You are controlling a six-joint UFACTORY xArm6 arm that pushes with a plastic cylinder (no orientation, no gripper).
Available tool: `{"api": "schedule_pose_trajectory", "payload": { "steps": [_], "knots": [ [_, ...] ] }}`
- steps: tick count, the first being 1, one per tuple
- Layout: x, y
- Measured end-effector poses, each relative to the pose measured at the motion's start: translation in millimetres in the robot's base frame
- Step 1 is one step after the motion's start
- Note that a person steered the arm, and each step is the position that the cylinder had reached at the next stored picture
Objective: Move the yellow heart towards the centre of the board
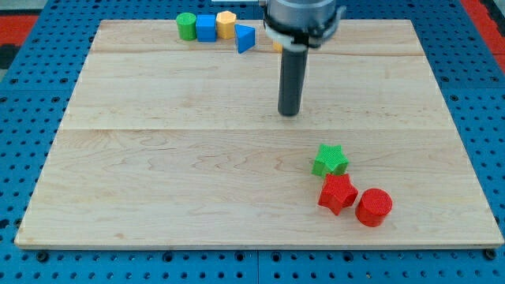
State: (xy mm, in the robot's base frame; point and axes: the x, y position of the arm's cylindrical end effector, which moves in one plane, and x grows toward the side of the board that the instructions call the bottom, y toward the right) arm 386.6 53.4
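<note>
My tip (289,113) rests on the wooden board (158,181), a little above the board's centre. A yellow block (226,24) stands at the top edge between a blue cube (206,28) and a blue triangle (245,38); its shape is not clear. A small sliver of another yellow block (277,46) shows just left of the rod, mostly hidden behind the arm. The tip is below and to the right of the top row of blocks and touches none of them.
A green cylinder (186,26) ends the top row on the left. A green star (330,160), a red star (337,193) and a red cylinder (373,207) cluster at the lower right. The arm's body (302,16) hangs over the top edge.
</note>
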Motion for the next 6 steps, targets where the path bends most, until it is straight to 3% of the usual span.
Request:
{"api": "schedule_pose_trajectory", "payload": {
  "steps": [1,2,4,6],
  "knots": [
    [-54.3,74.7],
    [-125.3,95.8],
    [-184.6,36.3],
    [-191.6,-15.0]
  ]
}}
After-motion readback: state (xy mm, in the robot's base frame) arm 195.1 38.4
